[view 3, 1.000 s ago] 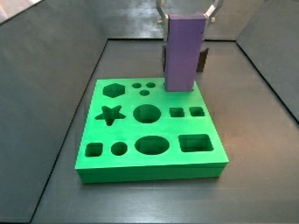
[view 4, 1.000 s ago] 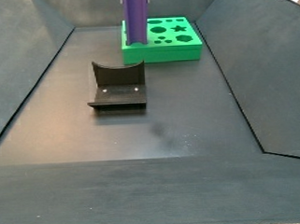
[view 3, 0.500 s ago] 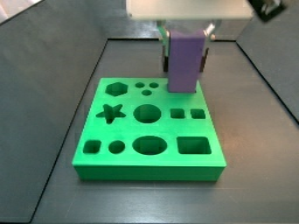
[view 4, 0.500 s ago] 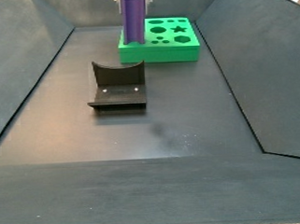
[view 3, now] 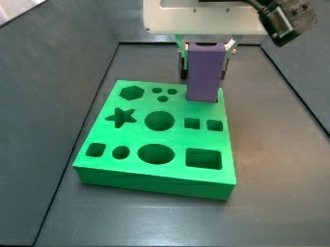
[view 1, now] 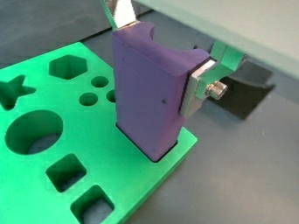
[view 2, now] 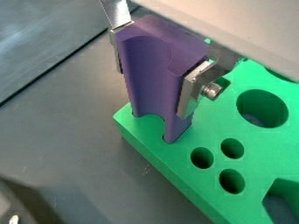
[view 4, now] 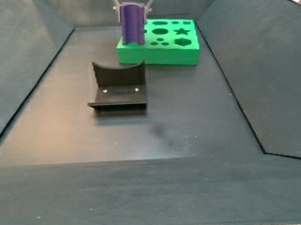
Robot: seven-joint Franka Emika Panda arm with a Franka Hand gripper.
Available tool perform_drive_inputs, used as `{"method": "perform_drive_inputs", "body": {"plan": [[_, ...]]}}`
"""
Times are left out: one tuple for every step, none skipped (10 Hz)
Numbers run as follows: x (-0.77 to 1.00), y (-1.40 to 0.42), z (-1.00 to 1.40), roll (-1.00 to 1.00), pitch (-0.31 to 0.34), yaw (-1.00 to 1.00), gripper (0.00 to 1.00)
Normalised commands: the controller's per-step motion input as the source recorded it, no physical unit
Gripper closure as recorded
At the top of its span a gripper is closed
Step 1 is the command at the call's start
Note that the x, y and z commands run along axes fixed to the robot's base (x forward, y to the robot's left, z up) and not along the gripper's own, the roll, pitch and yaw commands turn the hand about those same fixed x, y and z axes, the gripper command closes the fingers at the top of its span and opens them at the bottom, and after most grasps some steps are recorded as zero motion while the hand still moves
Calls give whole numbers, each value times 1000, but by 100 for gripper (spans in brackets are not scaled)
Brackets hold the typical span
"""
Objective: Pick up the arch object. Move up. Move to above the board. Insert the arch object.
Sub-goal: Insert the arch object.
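Note:
The arch object (view 3: 203,72) is a tall purple block standing upright. Its lower end is in a hole at the far right corner of the bright green board (view 3: 149,183). My gripper (view 3: 206,45) is shut on the block's upper part. Both wrist views show the silver fingers (view 1: 198,83) (view 2: 197,83) pressed flat on opposite sides of the block (view 1: 152,96) (view 2: 158,79), with the board (view 1: 128,166) (view 2: 146,150) below. In a side view the block (view 4: 132,23) stands at the near left corner of the board (view 4: 163,56), under the gripper (view 4: 132,4).
The fixture (view 4: 116,86), a dark L-shaped bracket on a base plate, stands on the grey floor in front of the board; a wrist view shows it (view 1: 246,92) beyond the block. Dark sloping walls enclose the floor.
My gripper has come down with the arch object, and the block's lower end now sits lower at the board's corner. The board looks slightly shifted and skewed in a side view.

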Motion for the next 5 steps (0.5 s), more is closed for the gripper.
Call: {"method": "perform_drive_inputs", "body": {"plan": [[0,51,-391,0,-116,537,100],[0,26,-314,6,-139,746,100],[0,0,-211,13,-67,369,100],[0,-3,-194,49,-6,40,100],[0,0,-66,0,-31,0,100]]}}
